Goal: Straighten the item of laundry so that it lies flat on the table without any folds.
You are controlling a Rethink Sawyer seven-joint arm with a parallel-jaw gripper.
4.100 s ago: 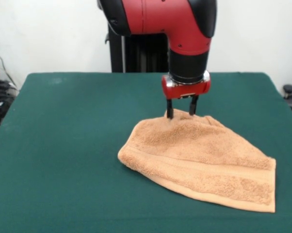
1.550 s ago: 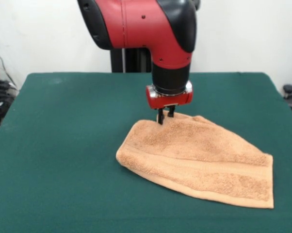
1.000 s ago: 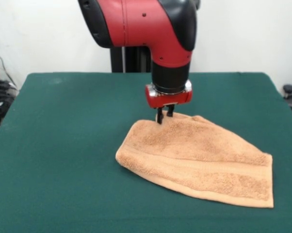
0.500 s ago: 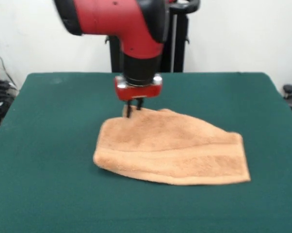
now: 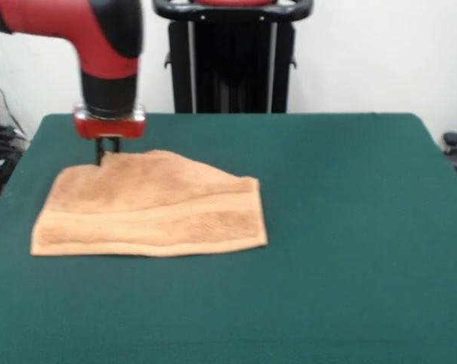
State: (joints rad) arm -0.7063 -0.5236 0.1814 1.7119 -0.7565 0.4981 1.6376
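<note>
The orange-tan terry towel [image 5: 152, 208] lies on the left half of the dark green table [image 5: 350, 227]. It looks doubled over, with a woven band across its front and an uneven far edge. My gripper [image 5: 105, 157] hangs from the red arm at the towel's far left corner. Its black fingers are pinched together on that corner, right at table level.
The robot's black pedestal [image 5: 232, 57] stands behind the table's far edge. The table's left edge [image 5: 16, 163] is close to the towel and the gripper. A wide stretch of green cloth lies to the right of the towel.
My gripper has dragged the towel by its far corner a long way to the picture's left. The towel has turned and now lies with its front hem parallel to the table's near edge.
</note>
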